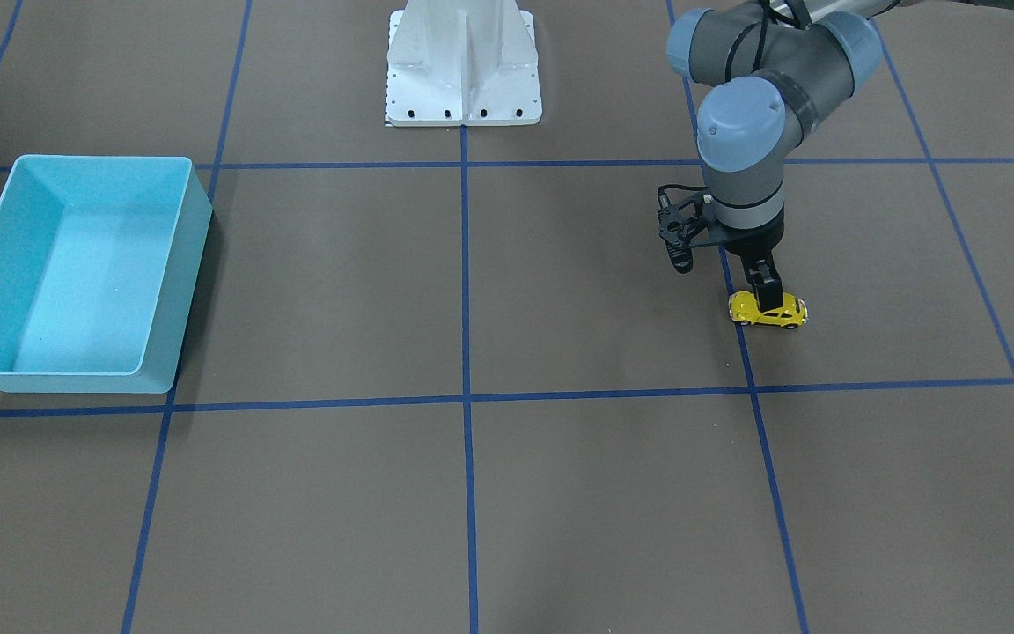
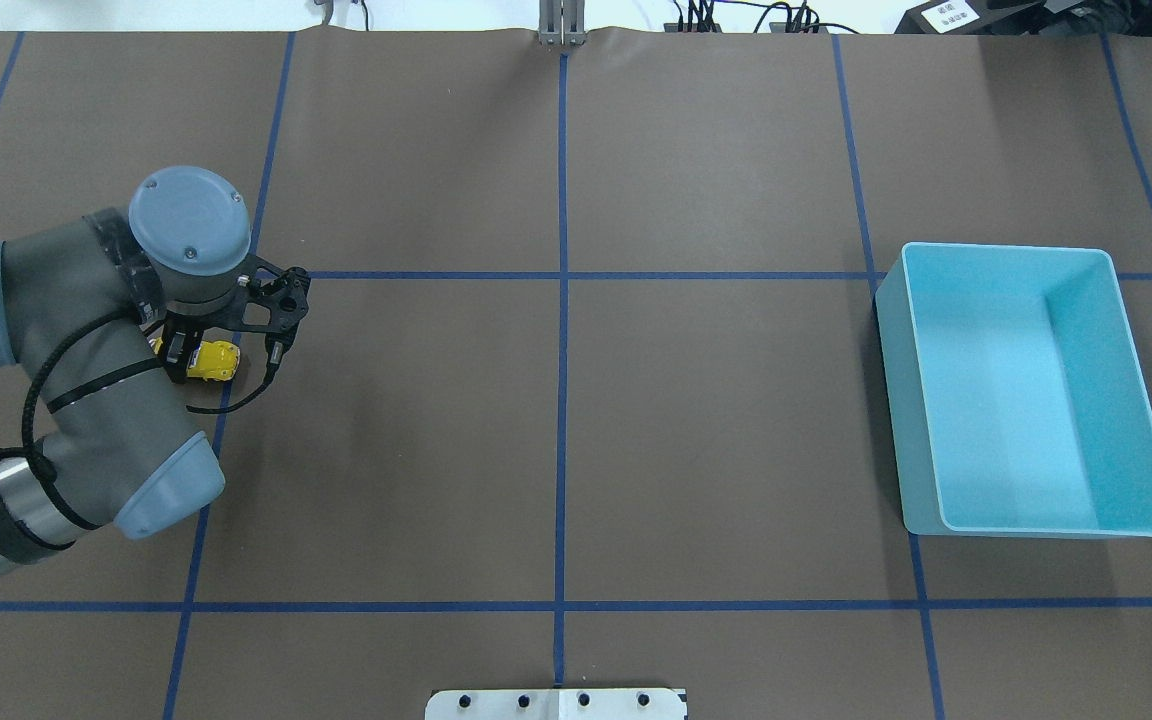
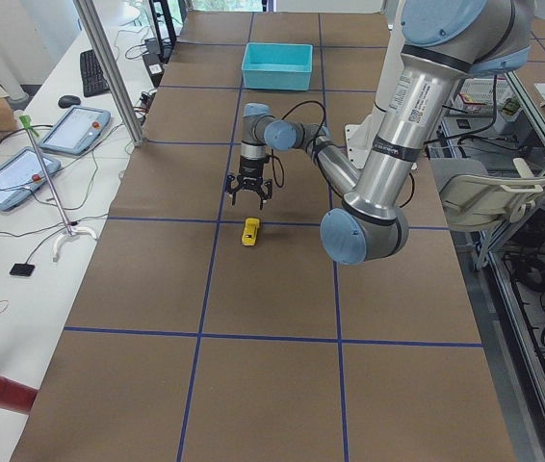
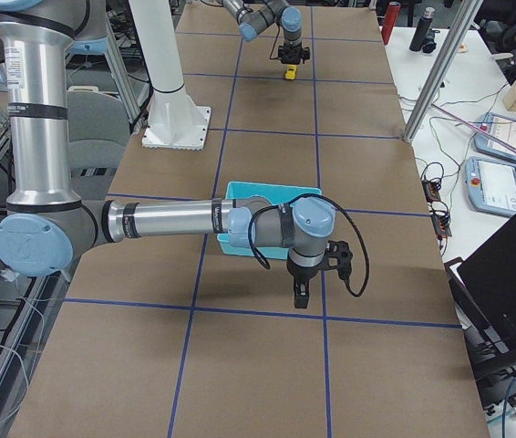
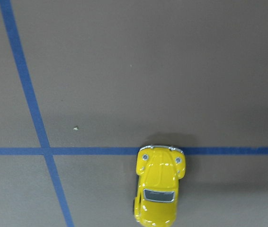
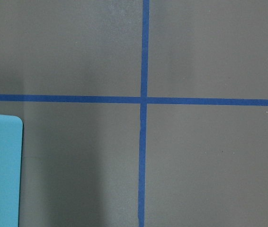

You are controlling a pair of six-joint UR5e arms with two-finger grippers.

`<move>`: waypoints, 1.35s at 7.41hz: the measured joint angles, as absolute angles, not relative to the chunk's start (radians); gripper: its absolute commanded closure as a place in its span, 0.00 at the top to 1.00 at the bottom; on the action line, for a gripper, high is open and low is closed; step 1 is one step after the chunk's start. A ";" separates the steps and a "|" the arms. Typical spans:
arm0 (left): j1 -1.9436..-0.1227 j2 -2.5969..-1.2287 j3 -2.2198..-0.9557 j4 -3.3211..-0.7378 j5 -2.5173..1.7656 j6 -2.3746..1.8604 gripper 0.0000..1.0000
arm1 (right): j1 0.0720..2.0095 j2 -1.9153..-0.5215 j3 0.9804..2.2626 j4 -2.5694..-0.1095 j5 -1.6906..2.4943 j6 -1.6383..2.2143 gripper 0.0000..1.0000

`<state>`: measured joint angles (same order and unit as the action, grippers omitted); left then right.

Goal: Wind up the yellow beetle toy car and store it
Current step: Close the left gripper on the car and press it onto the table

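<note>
The yellow beetle toy car (image 1: 768,310) stands on its wheels on the brown table, on the robot's left side, close to a blue tape line. It also shows in the overhead view (image 2: 212,360) and low in the left wrist view (image 5: 158,191). My left gripper (image 1: 765,295) points down right over the car. Its jaws look open and straddle the car's width; in the exterior left view (image 3: 248,197) they stand a little above the car (image 3: 250,231). My right gripper (image 4: 301,294) hangs near the light blue bin (image 4: 272,190); it is open.
The light blue bin (image 2: 891,400) stands empty on the robot's right side, far from the car; its corner shows in the right wrist view (image 6: 1,175). The white robot base (image 1: 463,70) is at the table's robot-side edge. Blue tape lines grid the table.
</note>
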<state>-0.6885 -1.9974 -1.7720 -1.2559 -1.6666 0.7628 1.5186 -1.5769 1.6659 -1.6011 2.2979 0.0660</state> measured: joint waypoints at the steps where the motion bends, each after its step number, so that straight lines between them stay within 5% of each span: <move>1: -0.683 -1.997 -1.744 -1.275 -1.666 0.774 1.00 | 1.519 -1.577 1.666 -1.601 2.298 0.066 0.99; 10: -0.657 -1.967 -1.686 -1.402 -1.704 0.661 1.00 | 1.519 -1.577 1.666 -1.601 2.298 0.066 0.99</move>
<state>-0.6566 -1.9667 -1.6859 -1.4019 -1.7045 0.6608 1.5187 -1.5769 1.6659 -1.6015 2.2975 0.0660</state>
